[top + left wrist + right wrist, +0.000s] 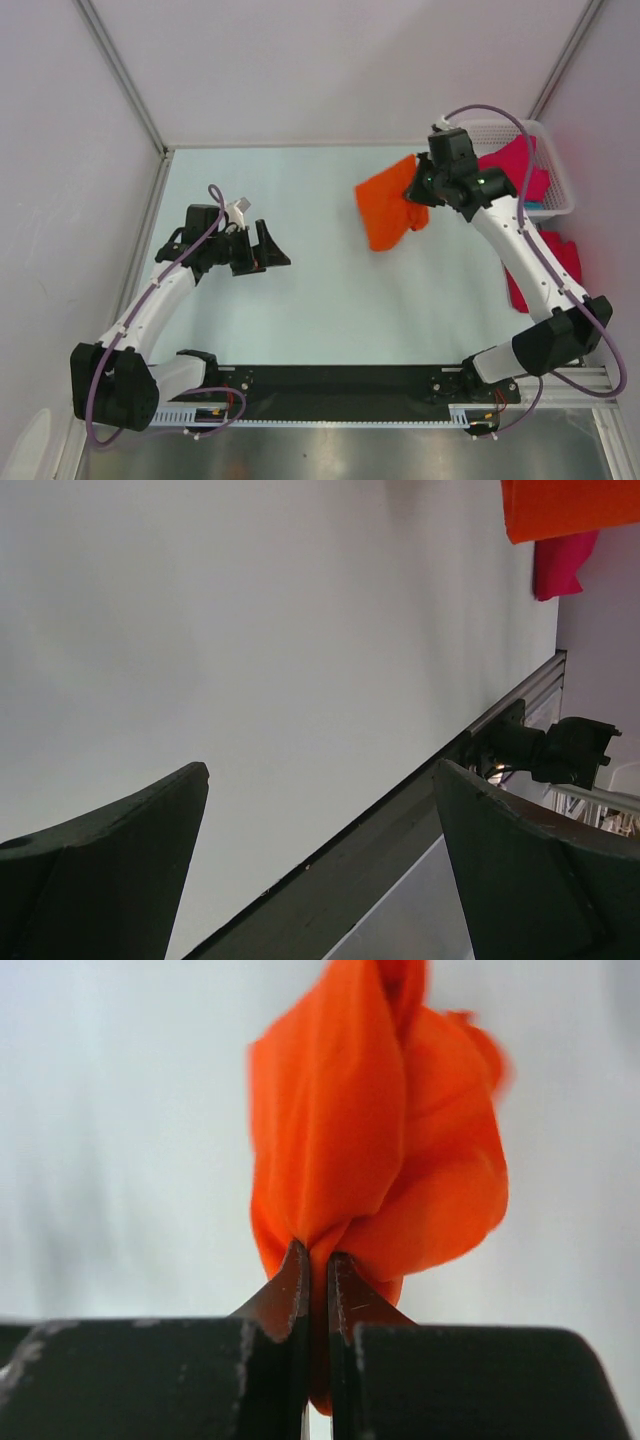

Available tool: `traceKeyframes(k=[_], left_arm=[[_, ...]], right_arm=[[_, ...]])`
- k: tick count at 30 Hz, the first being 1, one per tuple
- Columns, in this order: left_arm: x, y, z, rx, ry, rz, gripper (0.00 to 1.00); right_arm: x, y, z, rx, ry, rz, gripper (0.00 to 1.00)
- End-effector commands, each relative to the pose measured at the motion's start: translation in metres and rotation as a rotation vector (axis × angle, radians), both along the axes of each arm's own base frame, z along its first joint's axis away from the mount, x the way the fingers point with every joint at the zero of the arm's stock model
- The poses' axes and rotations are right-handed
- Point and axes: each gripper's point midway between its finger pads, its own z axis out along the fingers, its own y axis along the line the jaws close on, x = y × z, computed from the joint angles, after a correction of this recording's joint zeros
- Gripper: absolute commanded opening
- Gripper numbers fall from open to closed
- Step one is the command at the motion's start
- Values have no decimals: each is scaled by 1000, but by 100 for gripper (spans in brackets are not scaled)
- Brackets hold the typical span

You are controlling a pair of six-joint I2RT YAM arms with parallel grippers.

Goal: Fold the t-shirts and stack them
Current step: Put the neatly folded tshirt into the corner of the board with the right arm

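The right arm (520,240) crosses over a magenta-red cloth t-shirt (570,256) lying at the tabletop's right edge and hides its middle. A second magenta-red t-shirt (520,165) sits bunched in the white plastic mesh basket (556,150) at the far right corner, partly behind the wrist. What lies under it cannot be made out.

The pale tabletop (300,180) is open from its left edge across the centre.

The right arm's jaws are pressed together on a gathered fold of the bright orange cloth t-shirt (385,205), which hangs crumpled right of centre, toward the far edge. Whether its lower end touches the tabletop is unclear. The left arm (160,300) reaches over the bare left half, and the left arm's jaws stand wide apart, holding nothing.
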Motion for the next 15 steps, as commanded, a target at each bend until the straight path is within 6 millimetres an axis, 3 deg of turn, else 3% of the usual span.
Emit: traceKeyframes(k=[1,6,9,15], left_arm=[[7,0,9,-11,-46,9,100],[7,2,6,-5,-46,9,100],[5,0,1,-10,-25,2,99],[5,-2,-1,-21,-22,-5,100]], right_arm=[[1,53,-1,31,23,146,0],[-20,74,-58,20,136,195,0],[-30,82,-77,23,174,212,0],[-56,77,-115,-26,289,221,0]])
